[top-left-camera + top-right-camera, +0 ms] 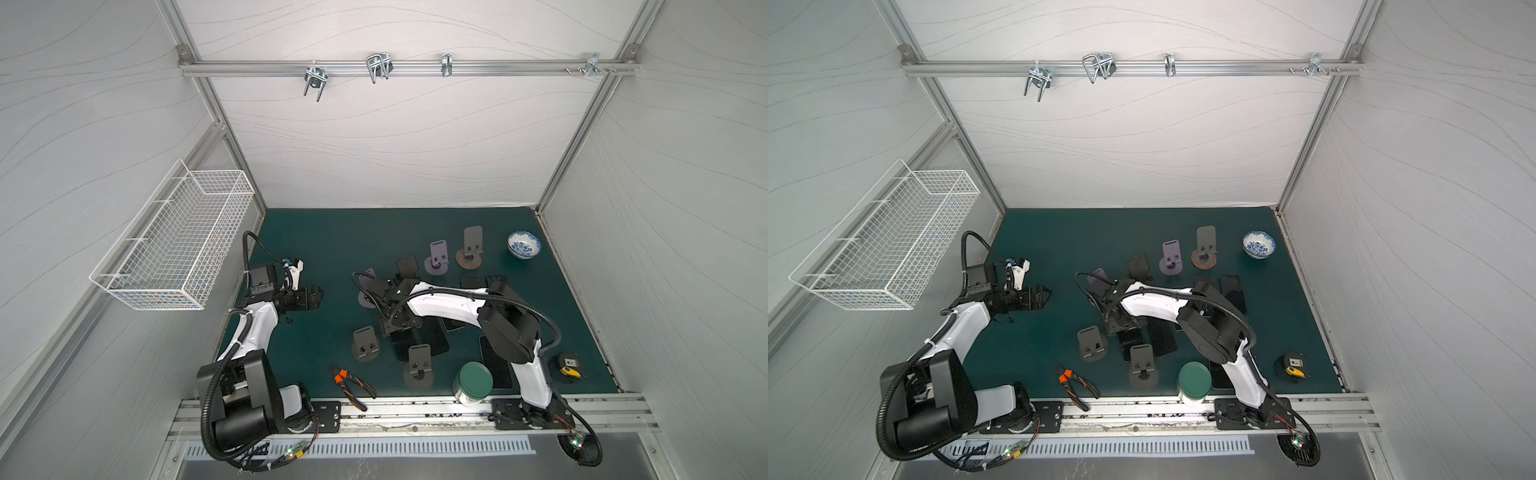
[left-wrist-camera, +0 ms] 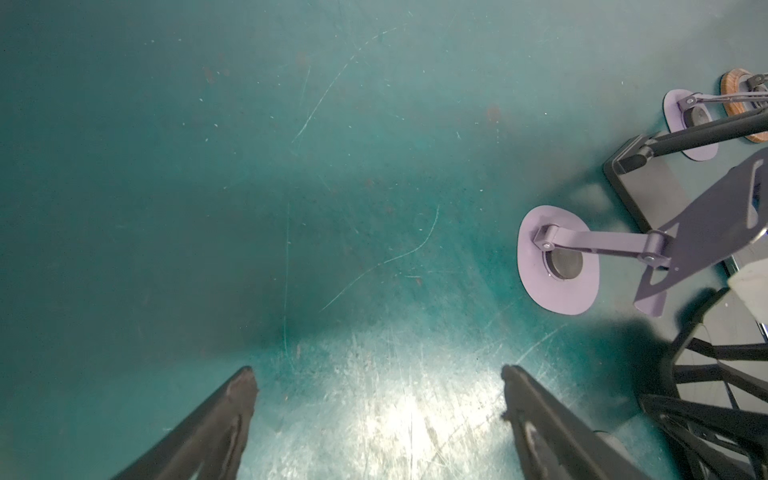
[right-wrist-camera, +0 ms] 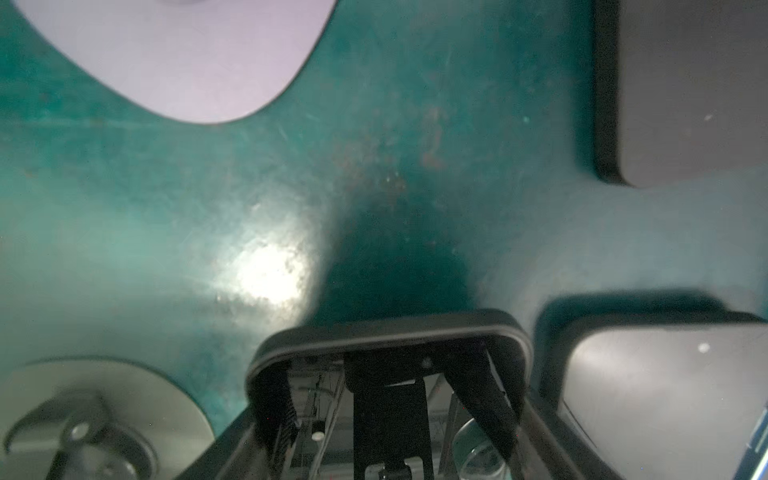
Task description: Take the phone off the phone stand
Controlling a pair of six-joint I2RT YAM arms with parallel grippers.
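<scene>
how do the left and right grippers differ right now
The left gripper stands wide open and empty; the right gripper is closed on a black phone. The left gripper is over bare green mat; the right gripper is low beside a purple stand base and another phone lying flat. Both have black fingers.

No text, brand or number is showing clearly enough to be read in any view. The tape measure (image 1: pixel 568 365) on the table is carrying a small pale plate, perhaps a label, but it is appearing too small to make out. The bowl (image 1: pixel 524 244) is showing only a blue pattern, not letters. The dark screen of the phone (image 3: pixel 386 332) is giving only reflections in the right wrist view.
</scene>
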